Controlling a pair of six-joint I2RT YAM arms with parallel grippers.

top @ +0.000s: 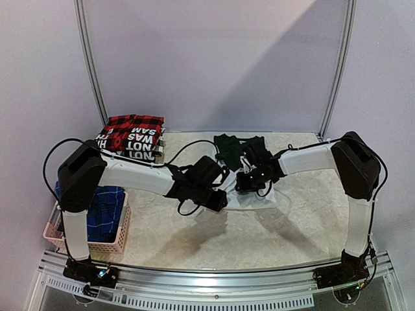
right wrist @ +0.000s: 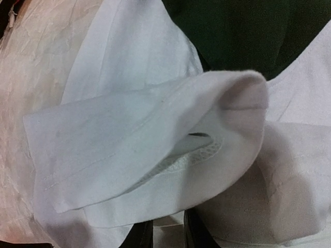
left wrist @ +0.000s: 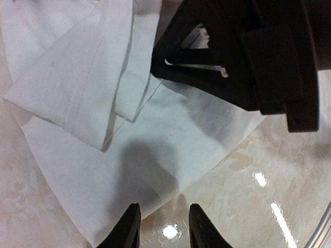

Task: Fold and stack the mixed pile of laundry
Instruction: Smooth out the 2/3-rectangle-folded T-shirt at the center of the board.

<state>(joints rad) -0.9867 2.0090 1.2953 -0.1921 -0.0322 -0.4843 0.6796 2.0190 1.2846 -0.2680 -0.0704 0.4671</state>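
A plain white garment (top: pixel 251 196) lies mid-table, partly folded. My right gripper (top: pixel 245 183) is opening at a lifted sleeve fold of it (right wrist: pixel 155 150); its jaws (right wrist: pixel 166 235) stand narrowly apart with nothing gripped. My left gripper (top: pixel 217 198) is open and empty, its fingertips (left wrist: pixel 164 227) just above the table at the garment's near edge (left wrist: pixel 129 170). A dark green garment (top: pixel 230 149) lies behind the white one and shows in the right wrist view (right wrist: pixel 243 31). A red-and-black plaid shirt (top: pixel 135 122) tops a folded dark cloth with white print (top: pixel 133 144) at the back left.
A pink lattice basket (top: pixel 115 236) holding blue plaid cloth (top: pixel 104 204) stands at the left front. Metal frame posts (top: pixel 337 65) rise at the back corners. The right gripper's black body (left wrist: pixel 243 57) hangs close ahead of my left gripper.
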